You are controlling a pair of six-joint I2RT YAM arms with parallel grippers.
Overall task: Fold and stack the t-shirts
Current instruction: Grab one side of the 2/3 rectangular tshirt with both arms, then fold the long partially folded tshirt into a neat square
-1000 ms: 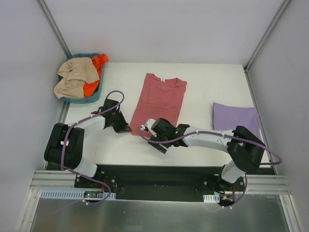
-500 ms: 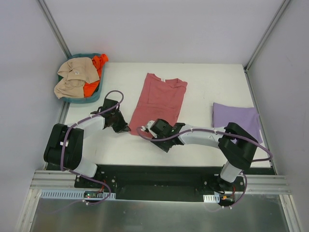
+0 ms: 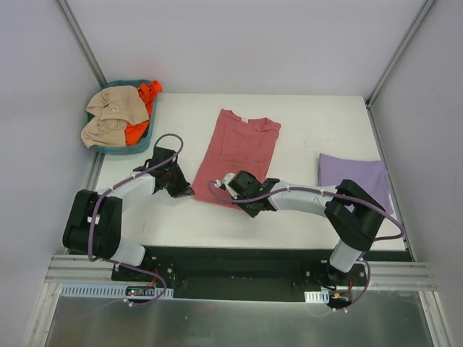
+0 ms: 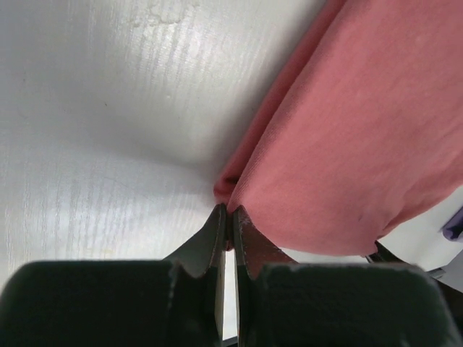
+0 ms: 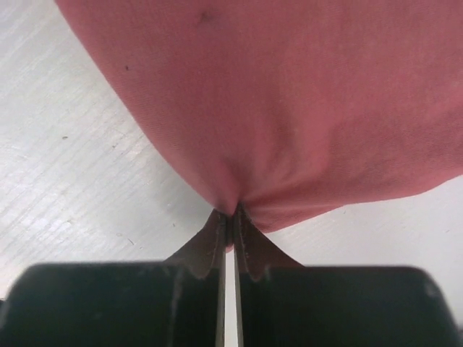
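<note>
A faded brick-red t-shirt (image 3: 239,152) lies lengthwise in the middle of the white table, folded narrow, collar at the far end. My left gripper (image 3: 185,191) is shut on its near left corner, seen as a pinched fold of red cloth (image 4: 304,137) in the left wrist view. My right gripper (image 3: 247,200) is shut on the shirt's near hem further right, the red cloth (image 5: 289,108) bunching into the closed tips. A pale lavender t-shirt (image 3: 354,179) lies folded flat at the right side, apart from both grippers.
A small teal basket (image 3: 145,141) at the far left corner holds beige and orange cloth. Grey walls close in the table on three sides. The arms' bases and a black rail run along the near edge.
My right gripper has moved forward to the red shirt's near hem and shut on it; it was open a second ago. The left gripper has kept its grip on the corner.
</note>
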